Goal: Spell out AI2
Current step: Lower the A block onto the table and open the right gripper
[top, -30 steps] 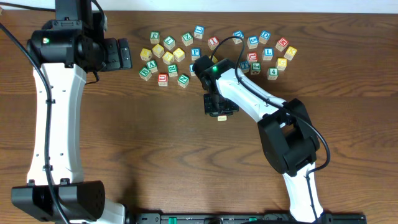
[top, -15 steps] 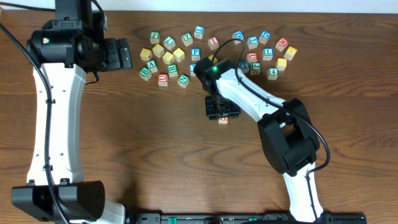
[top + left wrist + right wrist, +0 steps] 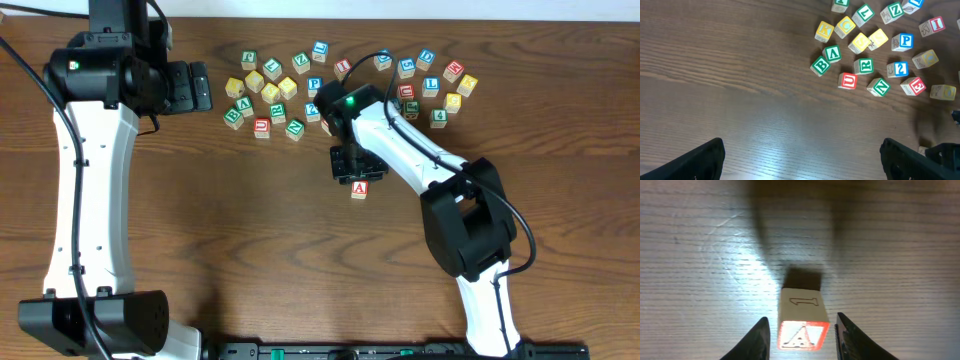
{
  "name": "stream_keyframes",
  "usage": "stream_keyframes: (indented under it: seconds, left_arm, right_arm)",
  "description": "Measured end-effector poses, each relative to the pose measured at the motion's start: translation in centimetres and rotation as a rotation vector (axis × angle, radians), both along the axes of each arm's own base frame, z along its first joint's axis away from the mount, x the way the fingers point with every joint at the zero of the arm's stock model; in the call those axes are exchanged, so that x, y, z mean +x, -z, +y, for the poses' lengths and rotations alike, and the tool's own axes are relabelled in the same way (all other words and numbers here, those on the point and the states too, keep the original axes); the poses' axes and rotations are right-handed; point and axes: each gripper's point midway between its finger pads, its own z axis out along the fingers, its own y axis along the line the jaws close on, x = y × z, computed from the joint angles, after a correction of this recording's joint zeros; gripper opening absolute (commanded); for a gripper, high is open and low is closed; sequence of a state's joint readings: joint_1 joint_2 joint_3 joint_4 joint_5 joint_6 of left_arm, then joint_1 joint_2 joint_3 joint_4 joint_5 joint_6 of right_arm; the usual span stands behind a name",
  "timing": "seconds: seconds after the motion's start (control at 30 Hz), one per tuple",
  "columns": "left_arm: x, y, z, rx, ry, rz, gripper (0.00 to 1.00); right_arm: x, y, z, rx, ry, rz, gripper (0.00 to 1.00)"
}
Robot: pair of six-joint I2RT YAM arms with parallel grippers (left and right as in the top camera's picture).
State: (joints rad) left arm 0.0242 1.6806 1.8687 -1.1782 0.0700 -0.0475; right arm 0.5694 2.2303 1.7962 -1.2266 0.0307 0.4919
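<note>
Straddling the red A cube on the desk with right gripper parted, not touching; left gripper wide.

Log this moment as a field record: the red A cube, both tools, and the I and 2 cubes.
red A cube: on the table, A face up, apart from the pile of cubes
right tool: open, fingers flanking the red A cube, a gap on each side
left tool: open, nothing between its fingers, off to the side of the pile
red I cube: in the pile
blue 2 cube: in the pile
spelling: only A set out
</note>
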Motion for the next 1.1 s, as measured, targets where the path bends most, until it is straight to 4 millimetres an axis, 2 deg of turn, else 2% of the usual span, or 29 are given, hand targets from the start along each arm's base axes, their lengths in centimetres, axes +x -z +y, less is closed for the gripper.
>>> stream_keyframes:
  seconds: [0.23,0.43,0.63,0.77,0.93,1.1]
  left_arm:
    - [0.0,0.0,0.0,0.000,0.000,0.000,0.98]
    - [0.0,0.0,0.0,0.000,0.000,0.000,0.98]
    - [0.0,0.0,0.0,0.000,0.000,0.000,0.98]
    - [0.0,0.0,0.0,0.000,0.000,0.000,0.98]
    - [0.0,0.0,0.0,0.000,0.000,0.000,0.98]
    - [0.0,0.0,0.0,0.000,0.000,0.000,0.98]
  right_arm:
    - [-0.5,-0.1,-0.5,-0.002,-0.016,0.031,0.40]
    - [-0.7,0.6,-0.1,0.023,-0.018,0.038,0.33]
    - [-0.5,1.1,0.1,0.035,-0.018,0.029,0.31]
    - [-1.1,2.0,-0.2,0.026,-0.016,0.045,0.23]
    - [-1.0,2.1,-0.1,0.031,-0.002,0.040,0.16]
    - [0.1,2.0,0.9,0.074,0.040,-0.008,0.18]
